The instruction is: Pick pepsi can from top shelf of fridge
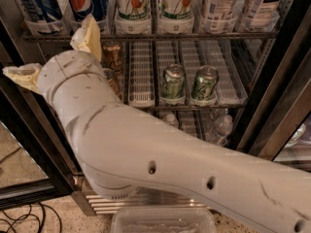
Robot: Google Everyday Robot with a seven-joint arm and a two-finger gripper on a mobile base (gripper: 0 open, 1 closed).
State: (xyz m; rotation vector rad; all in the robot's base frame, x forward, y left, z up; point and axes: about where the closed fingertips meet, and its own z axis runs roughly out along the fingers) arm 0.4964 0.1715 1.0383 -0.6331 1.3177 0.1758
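The pepsi can [87,1], deep blue with the round logo, stands in a clear cup at the left front of the top shelf [194,35] of the fridge [286,96]. A second blue-and-white can [41,4] stands left of it. My gripper [47,46] is open and empty, just below the top shelf's left end. One cream finger [87,35] points up at the shelf edge right under the pepsi can. The other finger [22,74] points left, outside the fridge frame. My white arm covers the lower left of the fridge.
Two 7up cans [132,4] and white cans [218,4] fill the top shelf to the right. Gold-brown cans [112,55] and two green cans [173,84] sit on the rack below. Bottles [221,125] stand lower down. A clear tray [163,220] and cables [19,222] lie on the floor.
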